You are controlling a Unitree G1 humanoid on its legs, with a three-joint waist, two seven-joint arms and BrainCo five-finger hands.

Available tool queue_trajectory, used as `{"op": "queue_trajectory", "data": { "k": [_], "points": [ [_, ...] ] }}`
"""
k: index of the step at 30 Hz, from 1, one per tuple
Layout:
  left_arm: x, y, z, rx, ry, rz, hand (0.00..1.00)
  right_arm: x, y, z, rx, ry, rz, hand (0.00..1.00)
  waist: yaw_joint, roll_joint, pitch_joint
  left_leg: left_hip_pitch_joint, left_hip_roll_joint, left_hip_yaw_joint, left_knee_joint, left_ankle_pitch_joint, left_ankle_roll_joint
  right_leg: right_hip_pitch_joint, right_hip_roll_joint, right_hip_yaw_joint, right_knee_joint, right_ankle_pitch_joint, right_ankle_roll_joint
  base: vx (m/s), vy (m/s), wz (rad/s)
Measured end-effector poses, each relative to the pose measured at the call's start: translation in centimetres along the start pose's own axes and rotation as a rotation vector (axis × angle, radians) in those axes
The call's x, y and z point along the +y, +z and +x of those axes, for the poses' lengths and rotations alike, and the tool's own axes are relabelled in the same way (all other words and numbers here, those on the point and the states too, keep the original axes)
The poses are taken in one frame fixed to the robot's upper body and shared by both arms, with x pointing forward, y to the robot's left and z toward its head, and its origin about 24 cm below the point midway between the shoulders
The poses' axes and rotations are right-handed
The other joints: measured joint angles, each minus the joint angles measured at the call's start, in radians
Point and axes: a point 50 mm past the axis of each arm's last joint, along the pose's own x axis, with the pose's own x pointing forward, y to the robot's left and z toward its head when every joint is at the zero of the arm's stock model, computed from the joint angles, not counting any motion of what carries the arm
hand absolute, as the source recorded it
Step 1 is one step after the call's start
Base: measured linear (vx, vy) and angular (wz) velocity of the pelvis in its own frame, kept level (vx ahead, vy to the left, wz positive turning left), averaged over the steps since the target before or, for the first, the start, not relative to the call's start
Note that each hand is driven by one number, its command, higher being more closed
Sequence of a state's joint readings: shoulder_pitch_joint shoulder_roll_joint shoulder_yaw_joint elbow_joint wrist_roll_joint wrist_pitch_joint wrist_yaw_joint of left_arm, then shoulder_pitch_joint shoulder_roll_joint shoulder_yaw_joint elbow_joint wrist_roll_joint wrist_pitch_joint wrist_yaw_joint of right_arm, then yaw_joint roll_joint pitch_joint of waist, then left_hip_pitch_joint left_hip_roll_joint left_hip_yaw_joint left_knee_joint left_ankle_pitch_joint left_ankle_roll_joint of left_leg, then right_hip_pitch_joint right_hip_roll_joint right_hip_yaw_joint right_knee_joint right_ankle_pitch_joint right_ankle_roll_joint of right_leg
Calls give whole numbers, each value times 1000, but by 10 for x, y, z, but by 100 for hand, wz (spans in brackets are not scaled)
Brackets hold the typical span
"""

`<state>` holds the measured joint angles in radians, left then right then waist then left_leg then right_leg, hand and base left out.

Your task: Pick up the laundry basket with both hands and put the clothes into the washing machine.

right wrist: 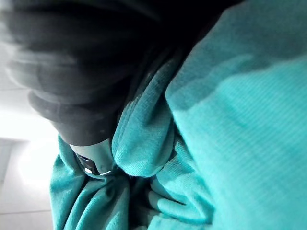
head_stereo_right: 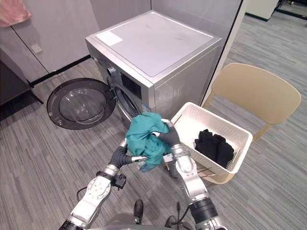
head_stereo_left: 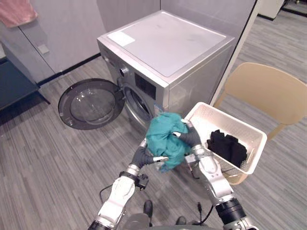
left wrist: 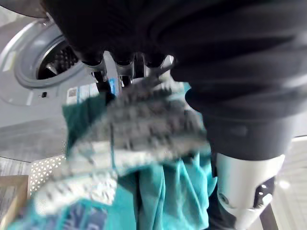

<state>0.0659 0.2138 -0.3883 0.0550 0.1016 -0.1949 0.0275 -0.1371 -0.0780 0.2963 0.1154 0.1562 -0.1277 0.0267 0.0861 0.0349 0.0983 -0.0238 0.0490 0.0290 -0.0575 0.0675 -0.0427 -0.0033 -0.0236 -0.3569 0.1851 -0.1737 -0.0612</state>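
The left hand is open and the right hand has its fingers curled into the bunched teal knit garment. It hangs between the open drum mouth of the silver front-loading washing machine and the white perforated plastic laundry basket, which holds a black garment. Carry the bundle low into the mouth and release only once its hanging tail clears the rim.

A printed teal garment; black clothes; a white laundry basket with a fine perforated lattice; a silver-grey washing machine with a dark tinted door; a grey floor in wood-grain stripes; a beige chair; a pink cloth.
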Motion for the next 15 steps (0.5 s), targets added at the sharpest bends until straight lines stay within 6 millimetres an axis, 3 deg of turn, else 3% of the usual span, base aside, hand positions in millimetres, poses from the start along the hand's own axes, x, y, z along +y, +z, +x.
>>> {"op": "queue_trajectory", "data": {
  "k": [1, 2, 14, 15],
  "points": [
    [1, -1, 1, 4, -6, 24, 0, 0, -2, 1, 8, 5, 13, 100, -6, -1, -5, 3, 2, 0, -6, 5, -1, 0, 3, 5, -3, 4, -1, -81, -14, -4],
    [3, -4, 0, 13, -6, 52, 100, 3, -4, 2, 20, 20, 34, 100, -19, -1, -13, 4, 4, 0, -14, 13, -2, 0, 6, 6, -8, 9, -2, -116, -20, -7],
    [-1, -13, 2, 42, -43, 187, 100, 18, -11, -5, 74, 190, 103, 100, -43, -5, -24, 12, 26, 0, -36, 34, -18, -5, 41, 31, -31, 30, -10, -55, -20, -5],
    [-1, -14, 2, 45, -46, 189, 100, 18, -12, -5, 78, 192, 109, 0, -45, -5, -31, 9, 27, 0, -36, 34, -19, -7, 43, 31, -33, 33, -14, 38, -29, -3]
  ]
}}
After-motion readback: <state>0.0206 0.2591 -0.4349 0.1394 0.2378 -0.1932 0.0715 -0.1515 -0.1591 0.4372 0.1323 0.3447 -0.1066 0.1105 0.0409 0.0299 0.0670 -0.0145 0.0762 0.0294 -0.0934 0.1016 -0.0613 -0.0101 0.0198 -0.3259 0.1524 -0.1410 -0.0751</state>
